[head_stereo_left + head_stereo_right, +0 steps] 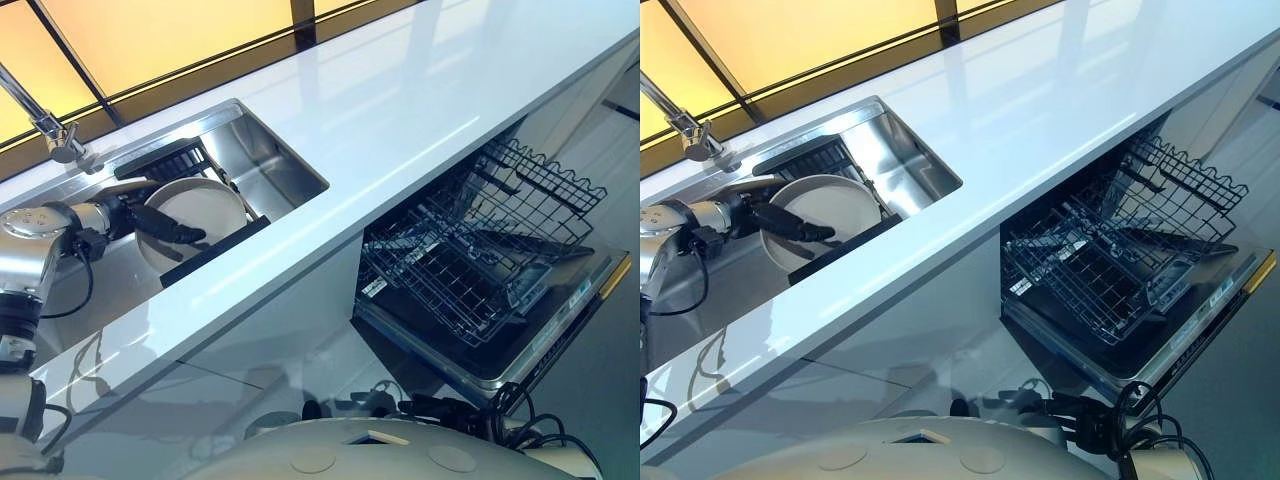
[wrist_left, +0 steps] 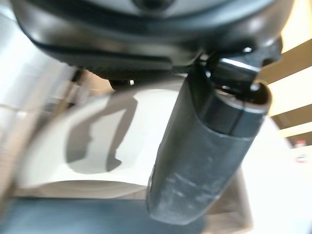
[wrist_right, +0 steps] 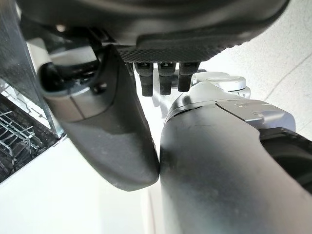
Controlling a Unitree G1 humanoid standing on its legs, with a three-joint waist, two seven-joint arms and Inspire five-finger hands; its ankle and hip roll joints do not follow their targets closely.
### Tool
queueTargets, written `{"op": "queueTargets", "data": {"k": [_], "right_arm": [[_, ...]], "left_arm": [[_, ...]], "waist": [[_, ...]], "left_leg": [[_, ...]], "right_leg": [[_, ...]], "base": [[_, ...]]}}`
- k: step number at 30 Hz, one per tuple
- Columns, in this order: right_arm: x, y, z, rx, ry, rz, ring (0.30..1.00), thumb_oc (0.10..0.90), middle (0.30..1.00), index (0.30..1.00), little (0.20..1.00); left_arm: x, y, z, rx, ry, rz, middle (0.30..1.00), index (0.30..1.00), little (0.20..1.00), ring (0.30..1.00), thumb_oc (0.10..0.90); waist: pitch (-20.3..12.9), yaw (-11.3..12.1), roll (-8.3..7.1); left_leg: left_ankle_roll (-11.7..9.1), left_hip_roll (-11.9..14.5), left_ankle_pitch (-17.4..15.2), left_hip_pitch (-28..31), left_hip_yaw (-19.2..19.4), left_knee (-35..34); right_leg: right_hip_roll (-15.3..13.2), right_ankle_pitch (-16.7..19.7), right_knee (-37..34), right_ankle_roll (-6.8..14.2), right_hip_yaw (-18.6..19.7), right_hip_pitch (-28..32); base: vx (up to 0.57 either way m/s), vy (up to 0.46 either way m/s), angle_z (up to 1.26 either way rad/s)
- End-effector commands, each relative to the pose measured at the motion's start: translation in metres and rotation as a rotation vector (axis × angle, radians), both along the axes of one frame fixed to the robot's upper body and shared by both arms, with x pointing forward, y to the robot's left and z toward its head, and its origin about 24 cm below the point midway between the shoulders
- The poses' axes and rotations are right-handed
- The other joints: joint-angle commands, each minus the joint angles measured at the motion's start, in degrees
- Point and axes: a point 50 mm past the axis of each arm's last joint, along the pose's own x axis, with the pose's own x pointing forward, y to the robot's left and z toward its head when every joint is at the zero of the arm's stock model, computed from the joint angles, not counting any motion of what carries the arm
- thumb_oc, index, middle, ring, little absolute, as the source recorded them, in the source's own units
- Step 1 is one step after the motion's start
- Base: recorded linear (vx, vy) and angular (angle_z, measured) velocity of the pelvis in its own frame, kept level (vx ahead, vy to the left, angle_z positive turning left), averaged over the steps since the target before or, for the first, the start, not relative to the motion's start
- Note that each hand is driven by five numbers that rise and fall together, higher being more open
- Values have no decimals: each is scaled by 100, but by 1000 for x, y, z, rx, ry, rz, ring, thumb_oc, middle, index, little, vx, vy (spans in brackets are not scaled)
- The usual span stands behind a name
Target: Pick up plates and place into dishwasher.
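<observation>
So, starting at the far left: a chrome faucet [image 1: 45,125] pokes up from the back edge of the glossy white surface [image 1: 400,110], right behind a rectangular stainless sink [image 1: 262,150] with brushed metal walls. Inside the sink there's a black dish rack [image 1: 185,160] with ribbed slots, and a round, cream-colored plate [image 1: 205,215] stands tilted on its edge in it, leaning against the rack's dark frame. The left hand [image 1: 165,228] reaches down into the sink and is open at the plate: dark fingers lie across its face, and in the left wrist view the thumb [image 2: 204,156] sits over the plate's smooth pale rim [image 2: 73,146], not yet pinching it. The plate is not lifted clear; its lower edge is still down in the rack. It's pretty tight in there, with the rack's frame just in front of the plate and the sink wall close on the right.

Moving right, the surface is a long shiny slab with a sharp front edge, and a wide stretch of it lies between the sink and the dishwasher side. Under it, at the right, the dishwasher [image 1: 520,350] is open with its door dropped flat, and the lower wire rack [image 1: 470,260] is pulled out over the door. It's a dark grid of thin prongs. The counter edge overhangs the rack's back part.

The right hand [image 3: 117,146] shows in its own wrist view, fingers open and holding nothing, with the wire rack at the view's edge.
</observation>
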Motion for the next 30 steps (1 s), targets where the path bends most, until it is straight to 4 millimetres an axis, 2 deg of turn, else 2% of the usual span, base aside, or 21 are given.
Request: {"op": "queueTargets", "data": {"k": [1, 5, 9, 10, 14, 19, 22, 24, 25, 30], "right_arm": [[-18, -17, 4, -22, 77, -38, 900, 800, 900, 900, 900], [-16, -15, 3, -20, 77, -53, 900, 800, 900, 900, 900], [-16, -12, 2, -21, 80, -59, 900, 800, 900, 900, 900], [-17, -12, 2, -21, 80, -59, 900, 800, 900, 900, 900], [-18, -12, 2, -19, 84, -58, 900, 800, 900, 900, 900], [-19, -12, 2, -10, 88, -46, 900, 800, 900, 900, 900], [-20, -13, 2, -6, 94, -44, 900, 800, 900, 900, 900], [-20, -15, 3, -6, 97, -42, 900, 800, 900, 900, 900], [-21, -16, 3, -7, 99, -41, 900, 800, 900, 900, 900], [-23, -22, 5, -14, 103, -36, 900, 800, 900, 900, 900]], "left_arm": [[6, 21, 70, 221, -197, 17, 900, 900, 900, 900, 800], [0, 41, 83, 456, -245, 75, 900, 900, 900, 900, 800], [3, 37, 103, 446, -424, 90, 900, 900, 900, 900, 800], [4, 33, 109, 447, -480, 75, 300, 300, 200, 300, 100], [9, 6, 134, 292, -686, 24, 300, 300, 200, 300, 100], [16, -26, 148, 56, -824, -3, 300, 300, 200, 300, 100], [19, -40, 146, -108, -838, -10, 300, 300, 200, 300, 100], [20, -45, 142, -155, -827, -26, 300, 300, 200, 300, 100], [22, -53, 135, -233, -796, -45, 300, 300, 200, 300, 100], [27, -66, 116, -268, -727, -72, 300, 300, 200, 300, 100]], "waist": [[-137, 60, 419], [-151, 75, 420], [-154, 83, 416], [-155, 90, 412], [-189, 95, 387], [-221, 81, 331], [-230, 64, 292], [-236, 54, 289], [-229, 31, 281], [-211, -28, 264]], "left_leg": [[11, -203, -688, -6, -48, 167], [19, -213, -694, -11, -60, 175], [13, -211, -699, 0, -50, 158], [10, -208, -697, 0, -53, 150], [1, -205, -703, 22, -84, 100], [-12, -193, -709, 47, -110, 58], [-19, -188, -715, 60, -111, 45], [-26, -182, -717, 63, -101, 40], [-30, -180, -715, 63, -98, 39], [-27, -168, -711, 73, -84, 39]], "right_leg": [[189, -541, 491, 260, -142, -382], [194, -537, 470, 257, -143, -369], [190, -544, 468, 254, -162, -363], [188, -547, 469, 250, -166, -367], [197, -570, 462, 242, -155, -358], [214, -601, 486, 228, -125, -369], [222, -606, 478, 218, -111, -363], [224, -603, 473, 215, -113, -362], [228, -599, 465, 211, -102, -361], [247, -592, 459, 206, -50, -361]], "base": [[0, 0, 0], [0, 0, 0], [0, 0, 0], [12, 1, 4], [13, -1, 3], [26, -6, 0], [23, -3, -1], [11, 3, -2], [18, 11, -4], [4, 3, -1]]}}
